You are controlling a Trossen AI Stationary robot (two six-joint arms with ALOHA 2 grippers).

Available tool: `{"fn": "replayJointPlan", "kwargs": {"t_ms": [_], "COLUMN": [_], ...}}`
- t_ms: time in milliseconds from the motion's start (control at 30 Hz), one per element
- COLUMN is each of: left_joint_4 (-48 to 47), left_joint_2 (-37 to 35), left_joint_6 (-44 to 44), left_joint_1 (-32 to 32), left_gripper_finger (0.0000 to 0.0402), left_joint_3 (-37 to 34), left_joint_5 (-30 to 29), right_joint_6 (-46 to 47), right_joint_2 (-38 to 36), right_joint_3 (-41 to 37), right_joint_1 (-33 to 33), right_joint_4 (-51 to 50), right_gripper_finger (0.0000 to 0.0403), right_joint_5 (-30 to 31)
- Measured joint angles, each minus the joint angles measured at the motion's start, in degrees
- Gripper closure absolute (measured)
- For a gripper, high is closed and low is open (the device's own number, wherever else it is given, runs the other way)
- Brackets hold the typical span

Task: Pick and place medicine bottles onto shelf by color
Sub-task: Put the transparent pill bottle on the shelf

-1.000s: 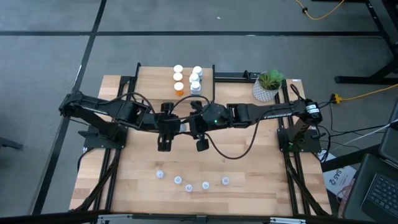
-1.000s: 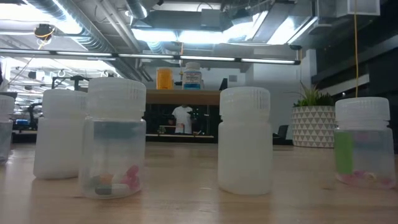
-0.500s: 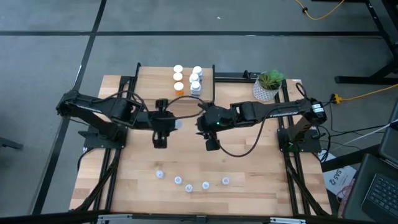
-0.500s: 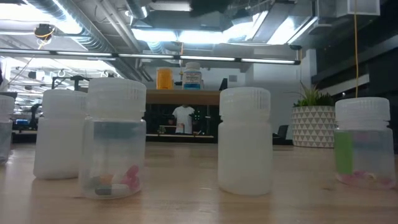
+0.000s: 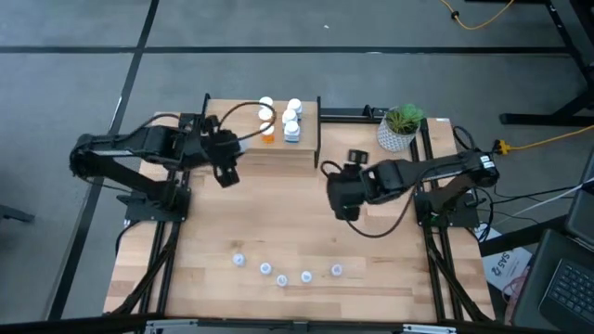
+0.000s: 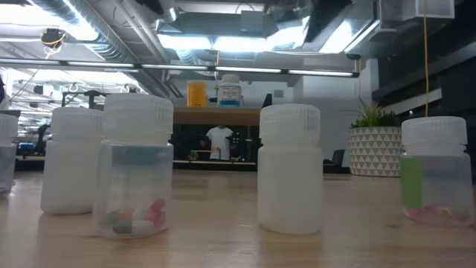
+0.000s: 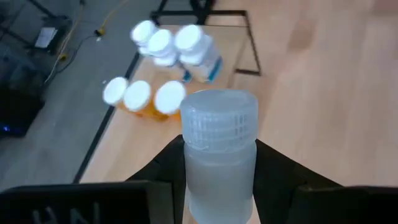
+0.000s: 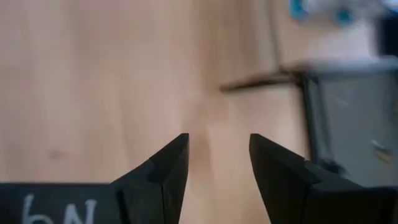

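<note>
The table [image 5: 371,250] is pale, smooth, matt wood. The held vial [image 7: 219,158] is frosted translucent plastic with a ribbed cap.

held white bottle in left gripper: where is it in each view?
High view: not discernible; left gripper sits by the shelf.
Low view: not in it.
Left wrist view: white bottle, centre, clamped between the fingers.
Right wrist view: not in it.
Shared landmark: orange bottles on the shelf, also in the high view.
</note>
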Motion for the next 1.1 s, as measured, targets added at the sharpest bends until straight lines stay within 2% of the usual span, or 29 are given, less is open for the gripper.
{"fn": "replayJointPlan", "kwargs": {"t_ms": [100, 233, 300, 367, 467, 667, 900, 1033, 1100], "left_joint_4": [0.80, 13.46, 25.61, 32.41, 45.45, 61.74, 80.99, 88.42, 88.62], "left_joint_2": [-5.36, -13.24, -15.68, -17.72, -18.06, -18.14, -18.05, -17.57, -17.55], "left_joint_6": [-0.16, -1.73, -1.31, -0.20, 1.44, 1.66, -0.35, -0.40, -0.23], "left_joint_1": [3.24, 7.05, 8.83, 10.65, 13.67, 19.08, 24.11, 25.36, 26.03], "left_gripper_finger": [0.0282, 0.0282, 0.0282, 0.0282, 0.0282, 0.0282, 0.0282, 0.0282, 0.0282], "left_joint_3": [-6.36, -18.17, -23.38, -29.25, -35.90, -46.78, -59.65, -62.74, -62.76], "left_joint_5": [0.65, 0.11, -0.25, -1.45, -3.74, -7.03, -4.28, -3.98, -3.91], "right_joint_6": [8.03, 18.90, 23.40, 25.88, 26.73, 27.99, 28.09, 28.21, 28.23], "right_joint_2": [-1.07, -3.11, -3.94, -4.49, -4.87, -4.89, -4.87, -4.87, -4.87], "right_joint_3": [0.00, -0.04, -0.04, -0.04, -0.04, -0.04, -0.04, -0.04, -0.04], "right_joint_1": [2.28, 4.98, 6.08, 7.10, 8.50, 10.51, 12.19, 12.29, 12.27], "right_joint_4": [-7.74, -14.93, -15.68, -15.88, -15.80, -15.74, -16.29, -16.29, -16.28], "right_gripper_finger": [0.0232, 0.0232, 0.0232, 0.0232, 0.0231, 0.0231, 0.0231, 0.0231, 0.0231], "right_joint_5": [5.69, 11.33, 13.66, 15.73, 17.40, 18.35, 19.75, 20.53, 20.63]}}
